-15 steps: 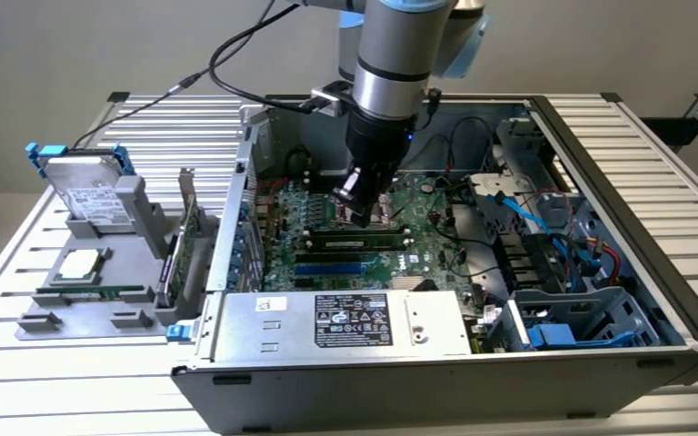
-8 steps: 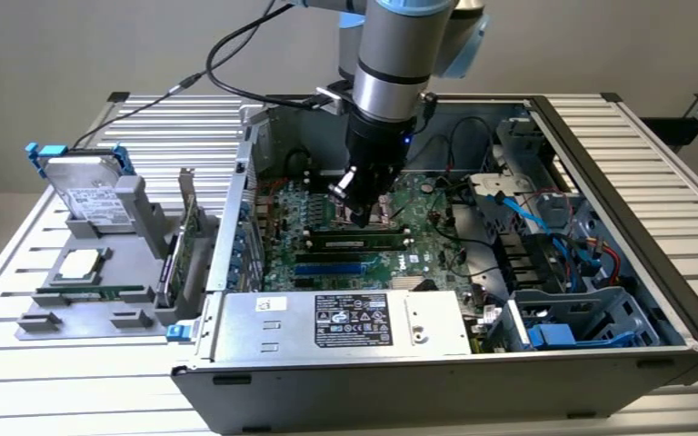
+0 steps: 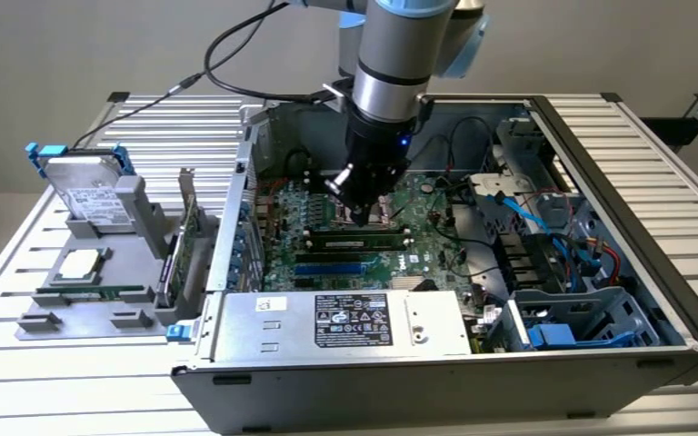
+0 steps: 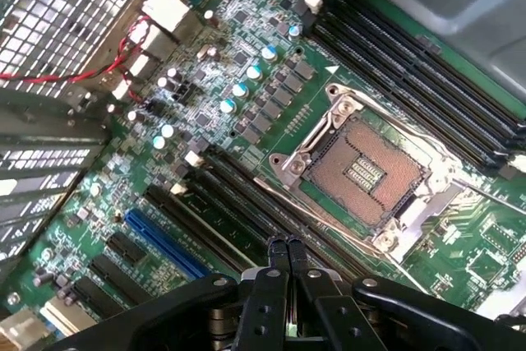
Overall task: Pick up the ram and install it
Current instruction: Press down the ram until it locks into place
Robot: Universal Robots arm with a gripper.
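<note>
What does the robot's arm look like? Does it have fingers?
The arm is a round silver-grey tube with a pale blue cap at its joint. Black cables loop off beside it. Lower down it turns into a black wrist part with a tiny blue light. At the tip sits the gripper: two thin black metal fingers with small screws, on black jointed links.

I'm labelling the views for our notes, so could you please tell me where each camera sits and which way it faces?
Exterior view: off the arm, raised, looking down into the open grey computer case; the silver-and-black robot arm reaches in.
Wrist view: on the wrist, looking down at the green motherboard; the black gripper shows, jaws shut.
Shared: gripper, motherboard, and the long green ram stick seated in a slot.
</note>
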